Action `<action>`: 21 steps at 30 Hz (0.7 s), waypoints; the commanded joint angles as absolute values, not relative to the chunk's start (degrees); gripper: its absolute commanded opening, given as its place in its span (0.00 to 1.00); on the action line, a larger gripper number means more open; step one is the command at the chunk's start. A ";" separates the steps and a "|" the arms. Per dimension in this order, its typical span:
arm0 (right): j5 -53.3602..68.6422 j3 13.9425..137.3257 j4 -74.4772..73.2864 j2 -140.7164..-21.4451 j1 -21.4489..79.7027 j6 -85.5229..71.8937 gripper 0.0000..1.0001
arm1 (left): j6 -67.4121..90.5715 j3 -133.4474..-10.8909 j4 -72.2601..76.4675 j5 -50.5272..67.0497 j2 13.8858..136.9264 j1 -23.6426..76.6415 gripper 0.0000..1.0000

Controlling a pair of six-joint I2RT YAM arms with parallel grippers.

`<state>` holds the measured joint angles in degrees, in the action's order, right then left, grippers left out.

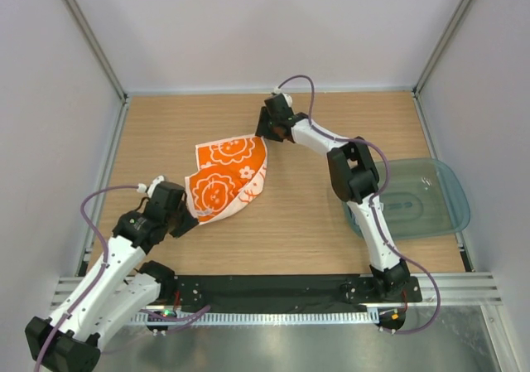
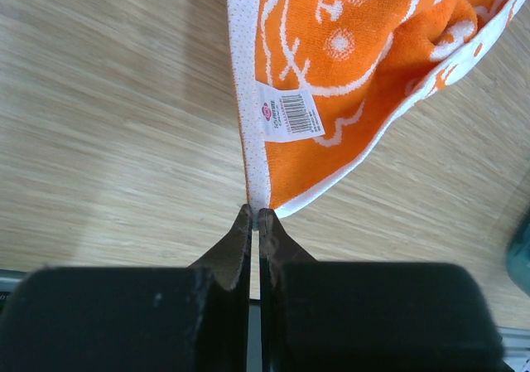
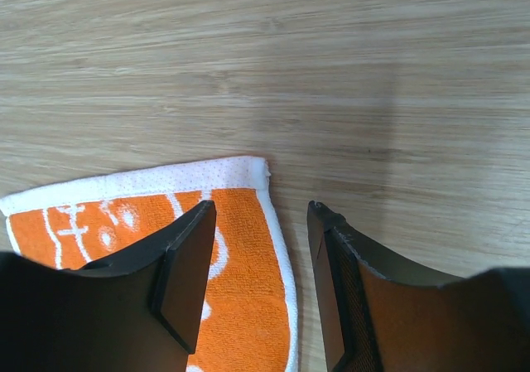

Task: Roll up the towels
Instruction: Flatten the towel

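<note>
One towel [image 1: 228, 177], white with a bright orange pattern, lies loosely folded on the wooden table, left of centre. My left gripper [image 1: 193, 216] is shut on its near-left corner; the left wrist view shows the white hem pinched between the fingertips [image 2: 255, 213], with the towel [image 2: 348, 74] and its label stretching away. My right gripper [image 1: 262, 133] hangs open over the towel's far right corner. In the right wrist view the gripper [image 3: 261, 210] straddles the towel [image 3: 240, 272] edge, with one finger above the cloth and the other above bare wood.
A translucent teal tray [image 1: 431, 198] sits at the table's right edge, beside the right arm's base. White walls with metal posts enclose the table on three sides. A black rail runs along the near edge.
</note>
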<state>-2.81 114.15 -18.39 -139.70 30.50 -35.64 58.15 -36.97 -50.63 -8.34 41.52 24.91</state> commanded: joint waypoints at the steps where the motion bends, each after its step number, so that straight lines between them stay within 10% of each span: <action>1: -6.15 113.63 -19.50 -138.07 31.29 -33.49 0.56 | 58.36 -37.53 -50.36 -8.79 41.92 25.31 0.00; 10: -7.12 121.12 -26.37 -144.31 33.66 -33.48 0.45 | 58.54 -37.53 -50.54 -9.23 41.40 25.58 0.00; 21: -6.16 120.06 -25.76 -145.99 33.75 -35.68 0.01 | 58.36 -37.44 -50.36 -9.05 41.31 25.66 0.00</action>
<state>-6.33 120.27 -22.87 -143.33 33.76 -34.85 58.13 -36.97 -50.63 -8.36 41.82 25.45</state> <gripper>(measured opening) 0.034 0.011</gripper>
